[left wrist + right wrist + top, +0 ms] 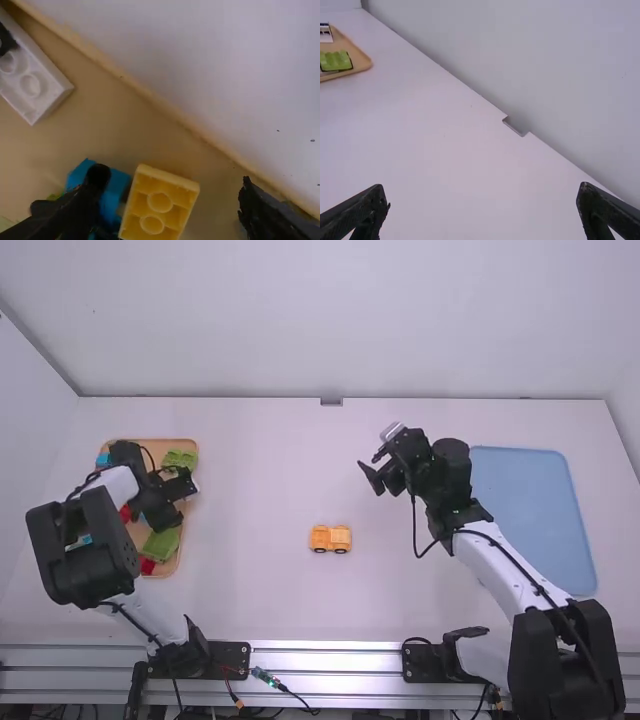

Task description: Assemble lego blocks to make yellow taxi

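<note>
Near middle, high view: part-built taxi (330,539). Left wrist view: left gripper (171,182) wide, 1 yellow block (159,204) between its fingers in the tray (125,137); likely light, stiff, we'd pinch its sides. Right wrist view: right gripper (482,188) wide, empty.

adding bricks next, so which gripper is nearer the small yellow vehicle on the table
Right. The right gripper is beyond the yellow vehicle, slightly to its right; the left gripper is well off to its left, at the tray.
</note>
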Motion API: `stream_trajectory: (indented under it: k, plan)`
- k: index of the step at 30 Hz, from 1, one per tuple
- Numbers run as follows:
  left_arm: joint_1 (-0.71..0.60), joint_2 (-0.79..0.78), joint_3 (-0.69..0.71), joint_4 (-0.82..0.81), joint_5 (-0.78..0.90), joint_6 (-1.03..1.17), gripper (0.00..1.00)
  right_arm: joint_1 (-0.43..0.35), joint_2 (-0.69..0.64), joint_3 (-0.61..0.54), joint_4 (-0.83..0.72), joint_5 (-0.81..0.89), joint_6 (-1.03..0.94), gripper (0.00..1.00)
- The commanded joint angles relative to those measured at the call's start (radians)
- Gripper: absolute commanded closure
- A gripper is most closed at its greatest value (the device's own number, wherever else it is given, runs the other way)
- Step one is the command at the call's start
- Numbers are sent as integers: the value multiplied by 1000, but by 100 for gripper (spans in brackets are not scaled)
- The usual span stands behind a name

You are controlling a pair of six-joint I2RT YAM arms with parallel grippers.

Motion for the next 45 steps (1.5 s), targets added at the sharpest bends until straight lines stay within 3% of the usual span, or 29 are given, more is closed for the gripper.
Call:
stream_trajectory:
  k: [1,14,22,33,42,44,45]
  plan:
    - [16,-11,-25,-8,21,6,27,0,-17,11,8,-5,21,1]
    - [27,17,-53,58,40,6,27,1,-17,11,10,-9,21,1]
    - [70,44,-51,66,54,4,37,1,-17,11,19,-9,21,1]
    - [82,44,-51,82,61,11,40,1,-17,11,32,-34,29,1]
    - [82,44,-51,77,57,3,54,0,-17,11,29,-34,29,1]
    - [82,44,-51,76,39,1,53,0,-17,11,28,-31,29,1]
    - [81,44,-51,80,29,-19,48,0,-17,11,26,-31,29,1]
